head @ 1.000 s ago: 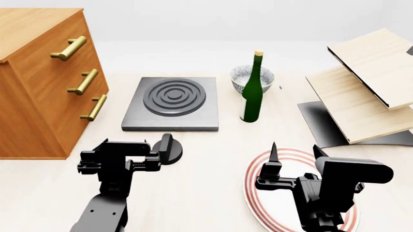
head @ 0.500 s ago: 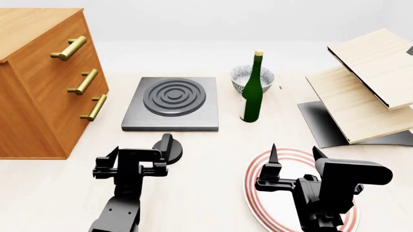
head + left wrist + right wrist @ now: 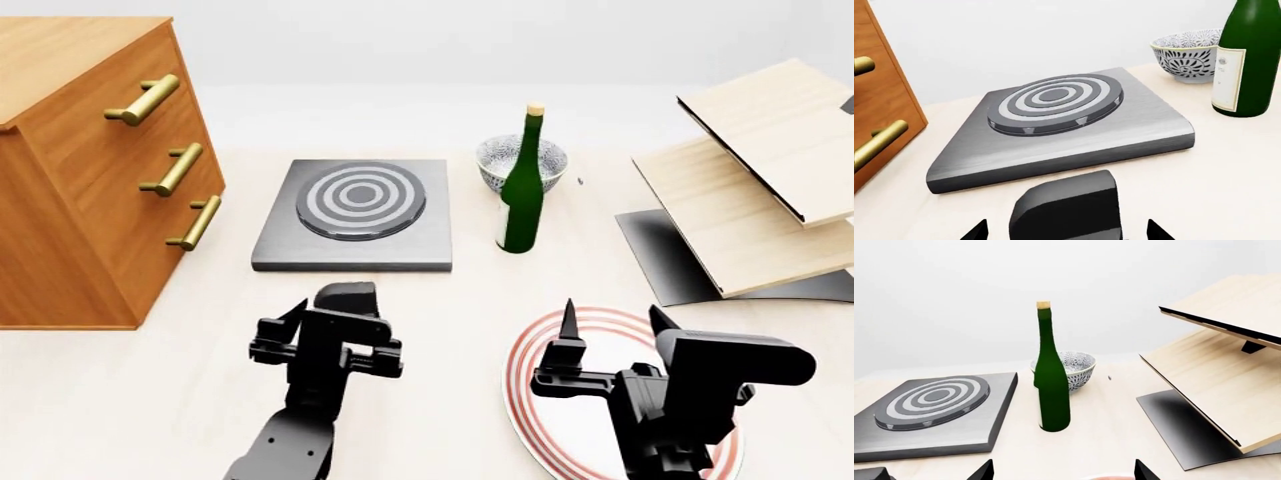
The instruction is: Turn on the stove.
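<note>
The stove (image 3: 287,245) is a flat dark grey hotplate at mid table; its burner rings (image 3: 360,198) show whitish. It also shows in the left wrist view (image 3: 1141,135) and the right wrist view (image 3: 997,415). Its black knob (image 3: 350,298) stands on the table just in front of it. My left gripper (image 3: 340,320) is open at the knob. In the left wrist view the knob (image 3: 1067,210) sits between the two fingertips (image 3: 977,232) with a gap on each side. My right gripper (image 3: 610,315) is open and empty above the red-rimmed plate (image 3: 527,400).
A green bottle (image 3: 521,200) stands right of the stove, with a patterned bowl (image 3: 501,160) behind it. A wooden drawer cabinet (image 3: 80,170) stands at the left. A slanted wooden rack (image 3: 761,180) on a dark base stands at the right.
My left gripper has moved right, up to the knob. The knob has changed its position and the burner rings have gone from dark to whitish. The right arm has not moved.
</note>
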Tool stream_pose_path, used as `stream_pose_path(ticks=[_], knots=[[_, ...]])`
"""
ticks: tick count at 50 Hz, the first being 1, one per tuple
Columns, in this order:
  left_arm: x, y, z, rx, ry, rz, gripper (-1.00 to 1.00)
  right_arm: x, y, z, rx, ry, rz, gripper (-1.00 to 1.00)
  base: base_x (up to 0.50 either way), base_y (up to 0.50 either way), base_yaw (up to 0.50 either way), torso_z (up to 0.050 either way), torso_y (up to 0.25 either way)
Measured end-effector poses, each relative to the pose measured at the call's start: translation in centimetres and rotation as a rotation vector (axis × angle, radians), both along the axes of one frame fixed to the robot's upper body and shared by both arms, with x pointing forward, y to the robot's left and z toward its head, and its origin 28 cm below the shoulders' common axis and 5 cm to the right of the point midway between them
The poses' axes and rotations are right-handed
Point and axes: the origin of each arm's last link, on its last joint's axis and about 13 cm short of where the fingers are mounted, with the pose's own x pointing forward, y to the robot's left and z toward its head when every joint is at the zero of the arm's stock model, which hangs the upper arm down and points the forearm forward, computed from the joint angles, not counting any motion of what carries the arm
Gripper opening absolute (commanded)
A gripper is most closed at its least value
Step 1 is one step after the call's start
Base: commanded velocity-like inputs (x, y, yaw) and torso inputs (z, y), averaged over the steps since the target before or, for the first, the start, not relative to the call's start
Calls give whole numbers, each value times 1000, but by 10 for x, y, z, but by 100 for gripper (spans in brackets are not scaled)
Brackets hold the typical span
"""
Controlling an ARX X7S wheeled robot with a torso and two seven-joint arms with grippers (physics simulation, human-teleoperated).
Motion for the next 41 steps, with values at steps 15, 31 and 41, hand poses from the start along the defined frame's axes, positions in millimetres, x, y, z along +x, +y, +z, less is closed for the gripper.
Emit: stream_pose_path(ticks=[15,31,41], knots=[[-35,10,60,-93,-30,-40,100,1,-1,-4,5,12,-7,100,0,0,0,0,0],[-70,30,76,-134,-32,-2,100,3,-1,-11,-3,32,-15,100,0,0,0,0,0],[-78,35,75,-140,-26,18,100,4,0,-14,-11,37,-22,100,0,0,0,0,0]])
